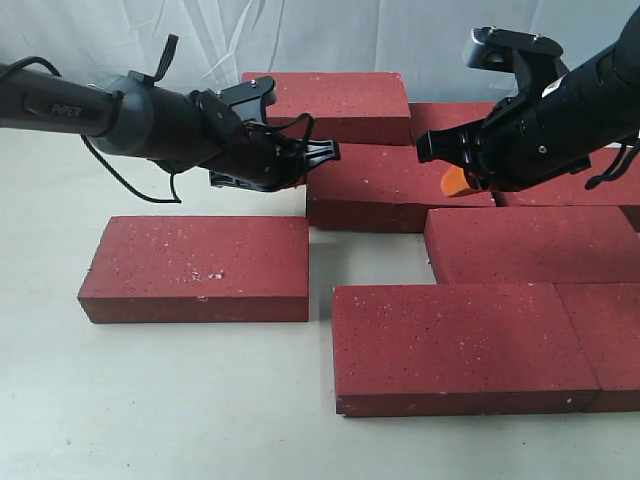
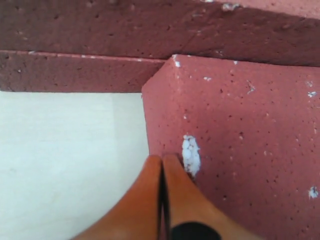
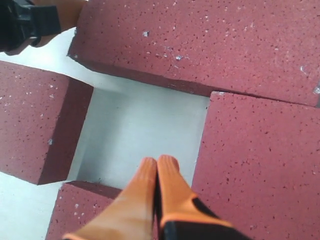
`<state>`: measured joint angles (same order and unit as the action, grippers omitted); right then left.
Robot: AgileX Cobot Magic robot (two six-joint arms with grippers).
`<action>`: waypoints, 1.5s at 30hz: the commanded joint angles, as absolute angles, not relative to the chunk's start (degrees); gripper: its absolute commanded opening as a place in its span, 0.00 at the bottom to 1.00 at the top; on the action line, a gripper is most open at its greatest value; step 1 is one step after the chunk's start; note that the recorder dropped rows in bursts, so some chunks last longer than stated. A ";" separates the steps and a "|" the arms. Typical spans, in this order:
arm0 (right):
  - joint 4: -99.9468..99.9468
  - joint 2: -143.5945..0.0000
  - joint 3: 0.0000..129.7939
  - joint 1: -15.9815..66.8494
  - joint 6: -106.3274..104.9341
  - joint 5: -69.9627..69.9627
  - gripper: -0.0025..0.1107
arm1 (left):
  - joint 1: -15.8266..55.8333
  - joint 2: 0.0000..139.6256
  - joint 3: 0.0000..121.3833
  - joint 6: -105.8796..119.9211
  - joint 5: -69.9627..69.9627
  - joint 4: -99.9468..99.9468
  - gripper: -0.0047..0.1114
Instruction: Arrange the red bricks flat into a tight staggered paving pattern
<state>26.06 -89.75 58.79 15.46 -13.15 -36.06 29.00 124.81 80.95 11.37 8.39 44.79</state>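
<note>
Several red bricks lie flat on the table. One loose brick (image 1: 195,265) sits apart at the left. The middle brick (image 1: 395,188) lies in front of a back brick (image 1: 330,100). My left gripper (image 1: 305,168) is shut and empty, its orange fingertips (image 2: 170,162) against the left end of the middle brick (image 2: 240,125). My right gripper (image 1: 455,182) is shut and empty, held above that brick's right end. In the right wrist view its tips (image 3: 159,162) point at a bare gap (image 3: 145,125) between the middle brick (image 3: 200,40), a right brick (image 3: 265,165) and a front brick (image 3: 85,210).
A right-hand brick (image 1: 530,245) and two front bricks (image 1: 460,345) (image 1: 605,340) lie close together. More bricks (image 1: 450,118) sit at the back right, partly hidden by my right arm. A pale wrinkled backdrop (image 1: 320,35) stands behind. The table (image 1: 150,400) is off-white.
</note>
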 commanded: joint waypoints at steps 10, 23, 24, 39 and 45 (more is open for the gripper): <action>25.83 -89.65 59.13 15.49 -13.43 -35.38 0.02 | 30.49 125.87 81.48 11.53 7.55 45.90 0.04; 25.51 -89.65 59.13 15.49 -13.43 -35.38 0.02 | 31.68 128.39 82.93 11.53 9.56 48.17 0.04; 25.51 -89.65 59.13 15.49 -13.43 -35.38 0.02 | 31.95 128.39 82.93 11.53 9.27 48.17 0.04; 25.51 -89.65 59.13 15.49 -13.43 -35.38 0.02 | 33.54 128.39 83.03 11.53 8.78 48.39 0.04; 25.51 -89.65 59.13 15.49 -13.43 -35.38 0.02 | 34.46 128.39 85.11 11.53 7.78 47.37 0.04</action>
<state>25.92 -89.75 58.79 15.46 -13.13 -35.96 32.59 128.28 83.48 11.46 6.50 47.02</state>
